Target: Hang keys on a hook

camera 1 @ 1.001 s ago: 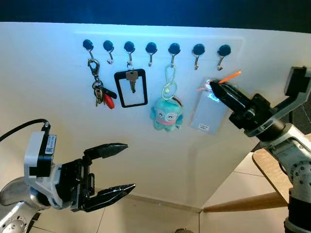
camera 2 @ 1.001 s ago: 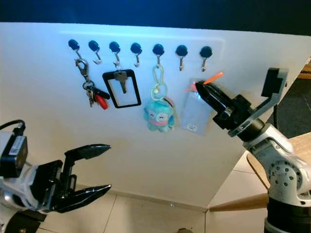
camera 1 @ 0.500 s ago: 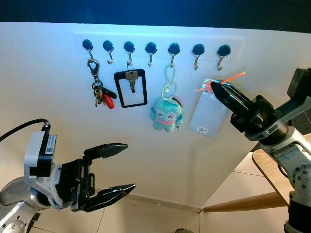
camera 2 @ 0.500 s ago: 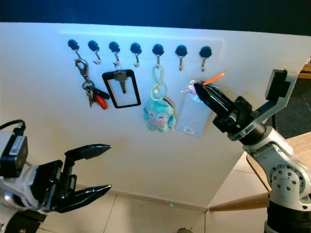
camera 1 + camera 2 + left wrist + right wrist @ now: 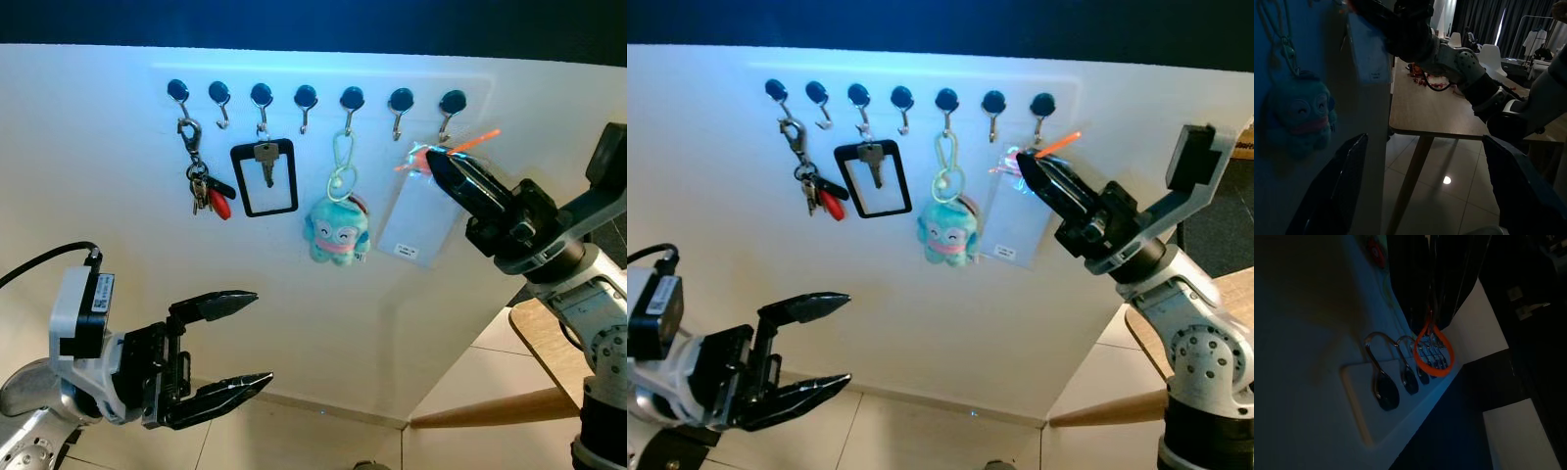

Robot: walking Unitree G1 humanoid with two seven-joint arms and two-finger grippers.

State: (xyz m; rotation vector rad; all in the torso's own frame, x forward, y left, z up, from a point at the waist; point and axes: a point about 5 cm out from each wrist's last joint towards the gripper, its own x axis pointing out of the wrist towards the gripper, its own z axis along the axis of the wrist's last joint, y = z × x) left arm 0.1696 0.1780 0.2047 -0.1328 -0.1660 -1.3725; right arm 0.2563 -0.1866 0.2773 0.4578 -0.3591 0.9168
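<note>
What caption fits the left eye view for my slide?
Right pincer lifts a clear card pouch by its orange loop toward the last hook; left pincer waits open below.

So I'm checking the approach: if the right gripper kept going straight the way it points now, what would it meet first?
Probably the rightmost hook or the white wall panel beside it. The right gripper, shut on the card pouch with its orange loop, points just below that hook; depth is unclear.

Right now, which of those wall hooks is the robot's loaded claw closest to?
The rightmost hook. The right gripper, holding the card pouch by its orange loop, sits just below it.
</note>
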